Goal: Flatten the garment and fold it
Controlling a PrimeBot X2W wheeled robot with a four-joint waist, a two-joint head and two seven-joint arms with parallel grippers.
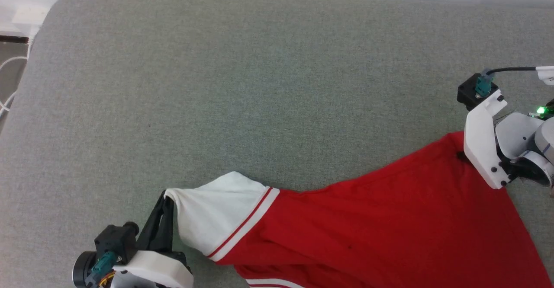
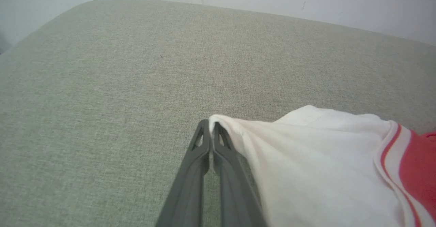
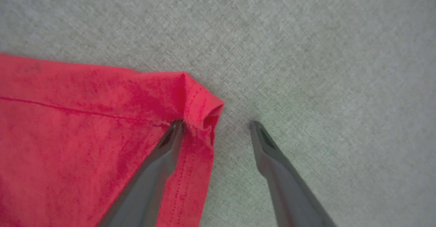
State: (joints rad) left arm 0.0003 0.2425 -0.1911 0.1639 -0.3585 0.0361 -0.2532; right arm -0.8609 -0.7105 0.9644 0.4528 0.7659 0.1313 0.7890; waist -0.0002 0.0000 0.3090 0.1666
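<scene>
The garment point(image 1: 389, 219) lies stretched across the near part of a grey-green cushion, plain red side up, with a white sleeve point(image 1: 216, 214) at its left end. My left gripper point(image 1: 166, 196) is shut on the tip of that sleeve point(image 2: 306, 159), and in the left wrist view the gripper point(image 2: 212, 129) pinches the white cloth's edge. My right gripper point(image 1: 462, 155) points down at the far red hem corner. In the right wrist view this gripper point(image 3: 216, 124) is open, one finger point(image 3: 163, 159) resting on the red cloth point(image 3: 68, 135) and the other on the bare cushion. The hem corner point(image 3: 204, 107) lies between them.
The cushion point(image 1: 259, 84) reaches far beyond the garment to a pale wall at the back. Its rounded left corner is at the top left, with white cables point(image 1: 8, 84) on the floor beside it.
</scene>
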